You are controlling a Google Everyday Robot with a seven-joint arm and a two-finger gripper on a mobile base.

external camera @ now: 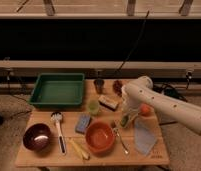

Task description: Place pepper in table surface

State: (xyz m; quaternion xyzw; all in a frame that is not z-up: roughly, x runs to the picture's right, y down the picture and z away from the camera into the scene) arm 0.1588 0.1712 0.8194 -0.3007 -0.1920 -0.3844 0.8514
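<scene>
My gripper (125, 120) reaches straight down from the white arm to the right-middle of the wooden table surface (41, 156). It is shut on the small dark green pepper (124, 121), which shows as a green sliver between the fingertips, low against the wood. Whether the pepper rests on the table or hangs just above it, I cannot tell. The arm's forearm crosses the table's right side.
A green tray (56, 90) fills the back left. A pale green cup (94, 106), tan block (109, 102) and orange-red fruit (145, 109) flank the gripper. In front lie an orange bowl (100, 137), fork (120, 139), blue sponge (83, 122), grey cloth (144, 135) and dark bowl (36, 137).
</scene>
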